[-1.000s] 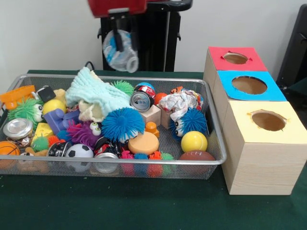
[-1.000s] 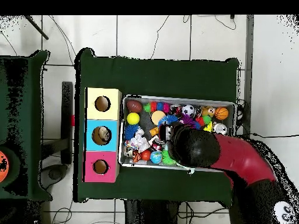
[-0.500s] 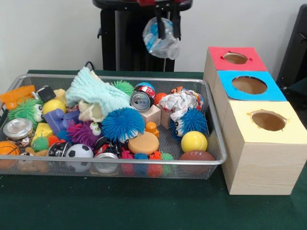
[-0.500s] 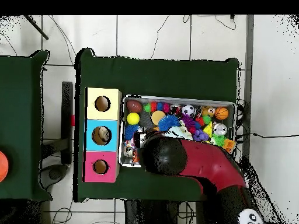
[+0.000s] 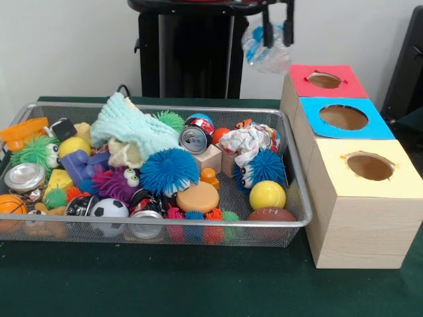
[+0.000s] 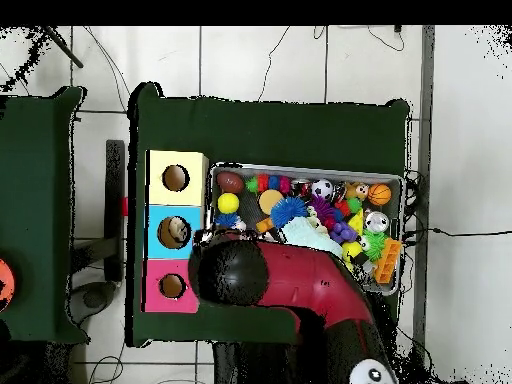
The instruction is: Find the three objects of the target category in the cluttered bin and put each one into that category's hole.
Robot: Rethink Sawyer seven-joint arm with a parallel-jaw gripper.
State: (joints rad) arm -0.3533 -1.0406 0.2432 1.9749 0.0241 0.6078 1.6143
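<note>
Crumpled clear bottle [image 5: 266, 47] pinched between the jaws of the gripper [image 5: 277, 33], and it has swung off the bin [image 5: 291, 191] in the last second, now hanging just short of the red box [image 5: 325, 82], so a drop looks close.

**Toys around the blue spiky ball**

The blue spiky ball [image 5: 169, 170] lies mid-heap. A purple furry toy with googly eyes [image 5: 115, 181] touches its left side in the front view. A pale green cloth [image 5: 132, 129] is heaped behind it. An orange puck [image 5: 197, 197] sits just in front of it, to the right. A soccer ball [image 5: 109, 208] lies nearer the camera, to the left. A yellow ball [image 5: 267, 195] and a small football [image 5: 271, 215] lie well to its right. A dark green table cover [image 5: 198, 284] spreads beneath.
</note>
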